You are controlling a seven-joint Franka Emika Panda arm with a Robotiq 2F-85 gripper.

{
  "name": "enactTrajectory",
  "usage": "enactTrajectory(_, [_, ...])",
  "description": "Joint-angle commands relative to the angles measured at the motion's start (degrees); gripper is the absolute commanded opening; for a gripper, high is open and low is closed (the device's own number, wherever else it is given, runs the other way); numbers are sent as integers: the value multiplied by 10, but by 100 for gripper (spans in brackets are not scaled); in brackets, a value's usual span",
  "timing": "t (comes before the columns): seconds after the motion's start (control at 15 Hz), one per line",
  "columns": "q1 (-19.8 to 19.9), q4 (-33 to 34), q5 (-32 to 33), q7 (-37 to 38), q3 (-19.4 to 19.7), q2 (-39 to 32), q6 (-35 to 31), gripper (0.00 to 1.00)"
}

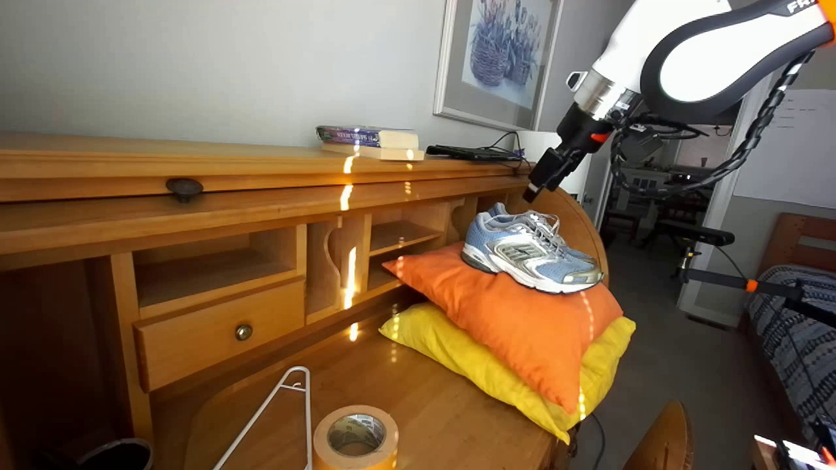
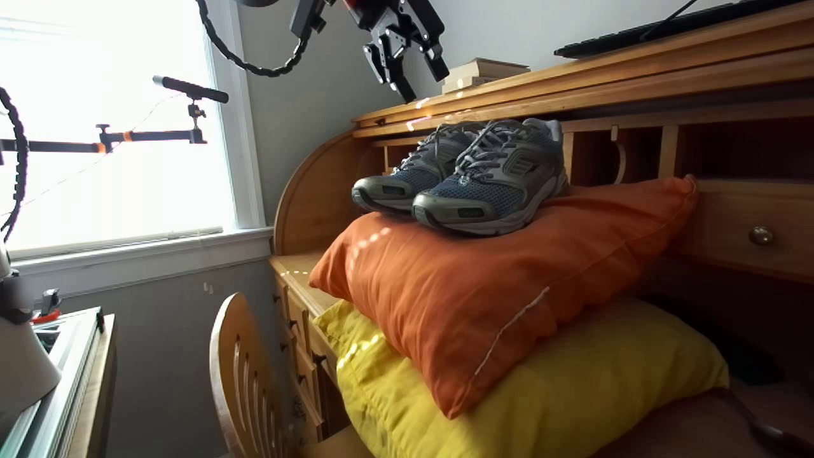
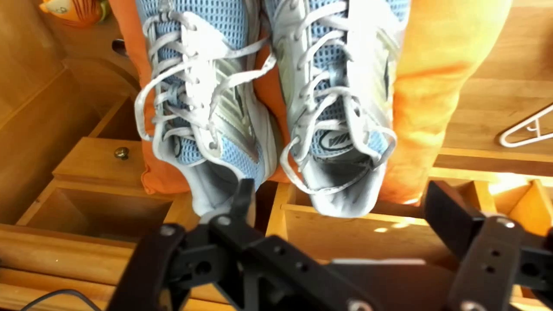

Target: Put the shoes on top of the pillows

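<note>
In the wrist view, two shoes (image 3: pixel 203 77) sit side by side on an orange pillow (image 3: pixel 427 103). They are light blue, white and silver, and their toes are cut off by the upper edge. The white laces (image 3: pixel 335 90) make loose loops. The gripper (image 3: pixel 343 194) shows at the lower edge, its fingers (image 3: pixel 449 214) wide apart; one of them hides a part of one heel. Beside the pillow there appears a drawer (image 3: pixel 95 164) with a round knob (image 3: pixel 121 153). On the other side lies a white hanger (image 3: pixel 529 139).

All views share the shoes (image 1: pixel 530 251), the wrist's closely from above.
</note>
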State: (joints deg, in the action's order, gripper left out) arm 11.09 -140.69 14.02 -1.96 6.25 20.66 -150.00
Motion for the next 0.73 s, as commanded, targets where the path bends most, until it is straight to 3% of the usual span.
enactTrajectory(0.0, [-26,-32,-55,-36,16,69,70,100])
enactTrajectory(0.53, [-12,-47,-41,-42,7,169,173,100])
enactTrajectory(0.67, [-16,-28,-45,-38,8,145,161,100])
